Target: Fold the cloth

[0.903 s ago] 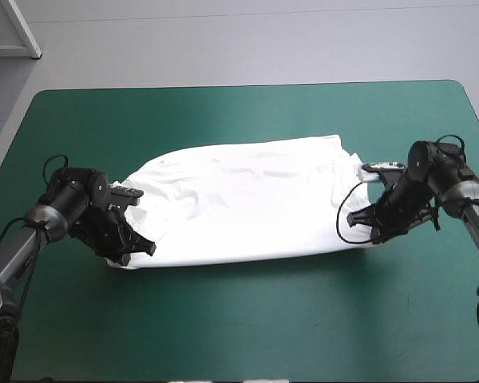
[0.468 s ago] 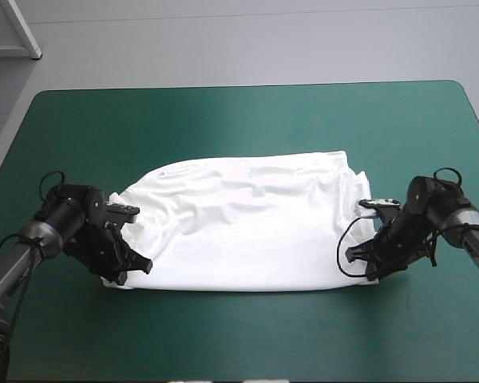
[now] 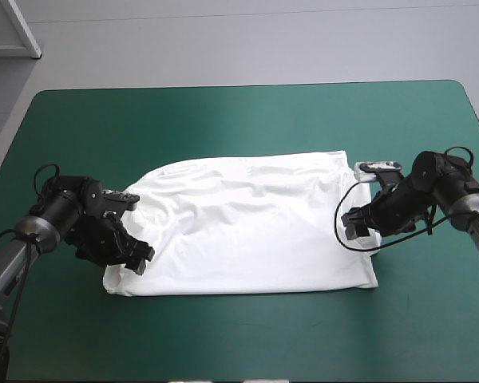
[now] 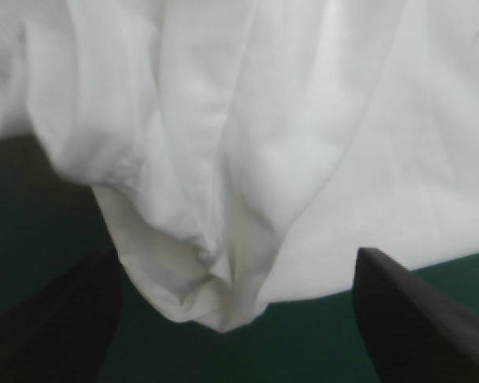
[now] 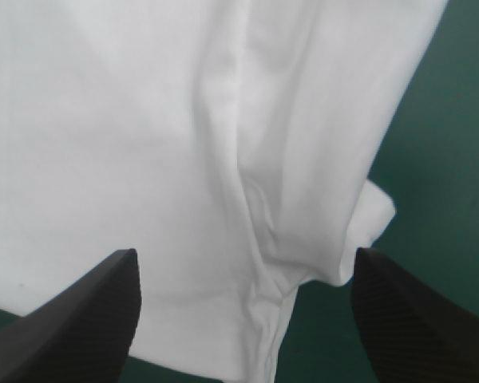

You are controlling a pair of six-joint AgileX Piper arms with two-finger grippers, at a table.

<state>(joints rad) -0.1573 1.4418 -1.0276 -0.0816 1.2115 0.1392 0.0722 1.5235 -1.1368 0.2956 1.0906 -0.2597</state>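
Observation:
The white T-shirt [image 3: 243,227] lies on the teal-green cover as a wide folded slab, its long side running left to right. My left gripper [image 3: 137,260] sits at the shirt's near-left corner. In the left wrist view that gripper [image 4: 238,263] is open, and a bunched corner of the T-shirt [image 4: 215,287] lies loose between the black fingers [image 4: 407,319]. My right gripper [image 3: 356,227] rests at the shirt's right end. In the right wrist view this gripper [image 5: 246,259] also stands open, with a creased edge of the T-shirt [image 5: 263,239] between its fingers [image 5: 88,311], not pinched.
Teal-green table [image 3: 239,120] shows bare beyond the shirt and along the front edge [image 3: 239,343]. A white panel [image 3: 20,28] stands off the table's far-left corner.
Both grippers, earlier shut on the shirt's ends, brought it down toward the front edge and have now let go. The shirt has settled flat, and the right gripper has drawn back a little.

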